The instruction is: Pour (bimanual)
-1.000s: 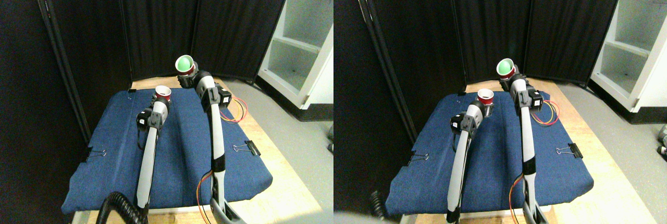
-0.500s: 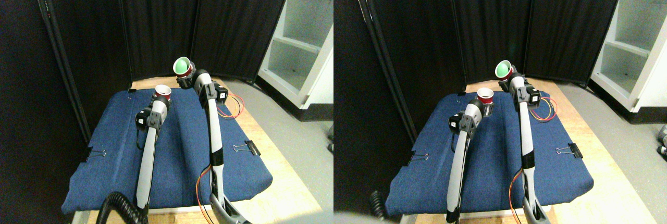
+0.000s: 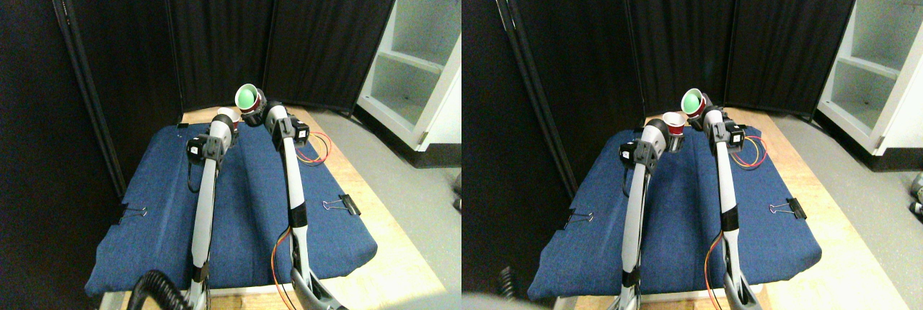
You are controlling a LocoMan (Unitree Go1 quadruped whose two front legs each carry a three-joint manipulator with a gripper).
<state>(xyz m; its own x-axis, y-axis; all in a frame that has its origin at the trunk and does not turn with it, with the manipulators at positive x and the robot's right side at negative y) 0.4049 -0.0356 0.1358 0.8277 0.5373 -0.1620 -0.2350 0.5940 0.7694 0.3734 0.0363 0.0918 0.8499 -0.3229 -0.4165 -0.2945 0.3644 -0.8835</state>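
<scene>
The red cup with the green inside (image 3: 247, 97) is tilted, its mouth turned toward the camera and to the left, carried at the tip of the right manipulator by the right end effector (image 3: 254, 112), which is clamped on it. Just below and to its left, a second red cup (image 3: 229, 115) stands nearly upright, held by the left end effector (image 3: 229, 124), which is clamped on this cup. The two cups are close together, the tilted one slightly higher. Both hang above the far end of the blue cloth (image 3: 144, 209) covering the wooden surface (image 3: 393, 238). A binder clip (image 3: 345, 204) grips the cloth's right edge.
</scene>
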